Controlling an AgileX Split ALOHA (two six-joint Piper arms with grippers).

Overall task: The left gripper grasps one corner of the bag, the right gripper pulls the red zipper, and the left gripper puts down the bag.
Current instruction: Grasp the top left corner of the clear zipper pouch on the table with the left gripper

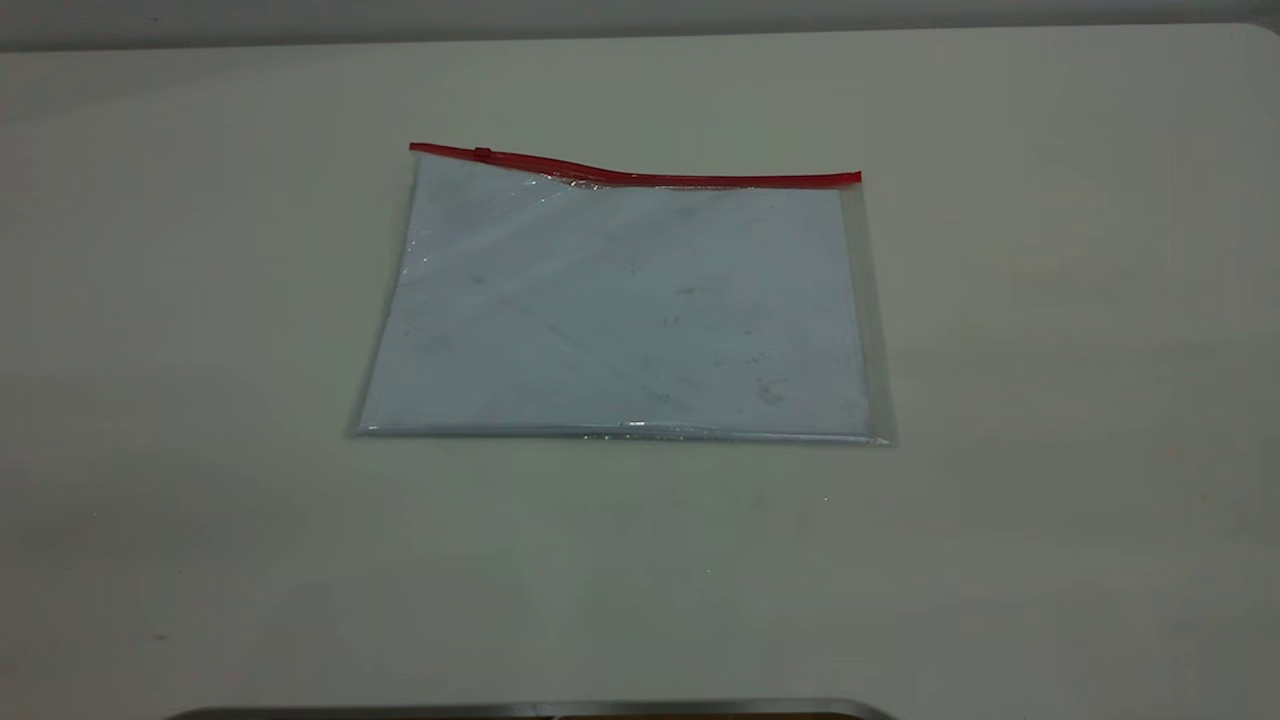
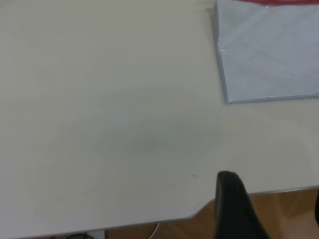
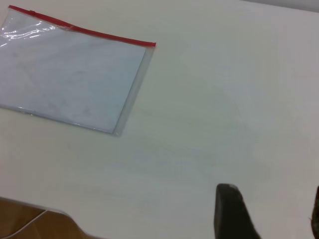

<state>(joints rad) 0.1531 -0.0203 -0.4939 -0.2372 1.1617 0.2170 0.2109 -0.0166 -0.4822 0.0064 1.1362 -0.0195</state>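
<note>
The bag lies flat at the middle of the table, a clear pouch with a white smudged sheet inside. The red zipper runs along its far edge, its small slider tab near the left end. The red strip ends at the bag's far left corner and far right corner. Neither gripper shows in the exterior view. My left gripper hangs open over the table's edge, well away from the bag. My right gripper is open above bare table, far from the bag and its zipper.
The white table surrounds the bag on all sides. A dark metal edge shows at the bottom of the exterior view. Wooden floor lies beyond the table edge under the left gripper.
</note>
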